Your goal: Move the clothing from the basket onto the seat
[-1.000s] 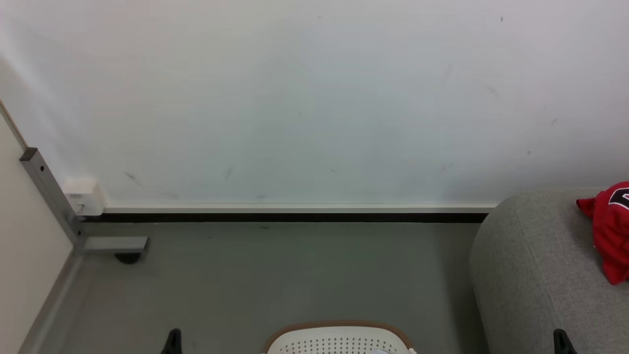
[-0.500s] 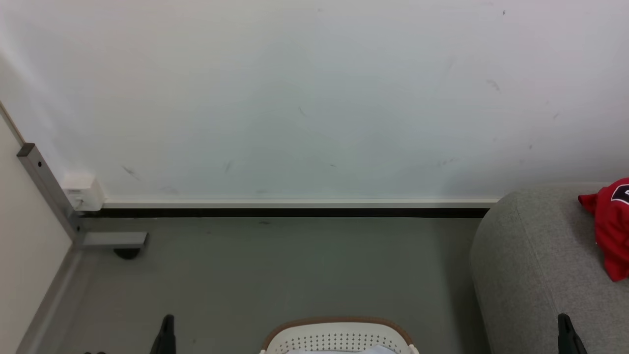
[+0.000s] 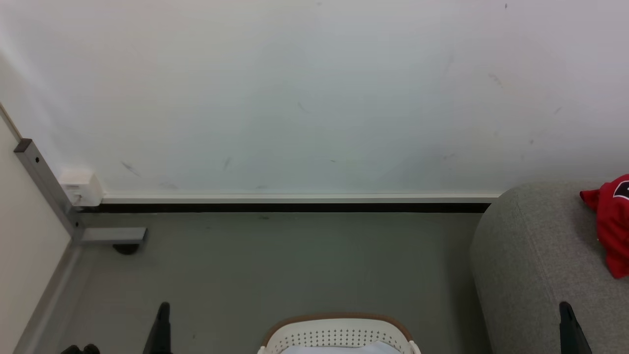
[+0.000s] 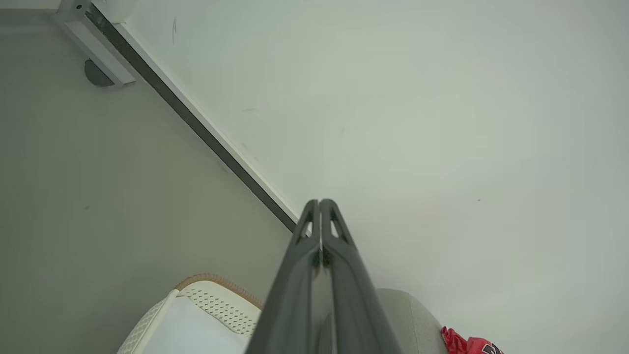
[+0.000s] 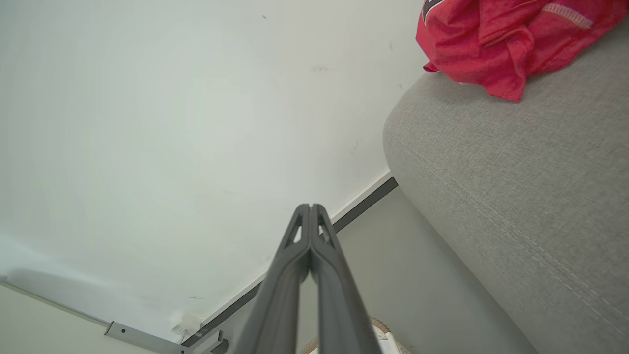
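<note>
On the floor (image 3: 295, 265) before the wall (image 3: 314, 98), the basket (image 3: 339, 318); right of it, the seat (image 3: 530, 255), clothing (image 3: 612, 226) atop.

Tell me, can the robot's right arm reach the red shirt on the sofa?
Probably yes. The right gripper is close beside the seat, and nothing stands between it and the clothing lying on top. Its jaws are shut, so they must open first.
</note>
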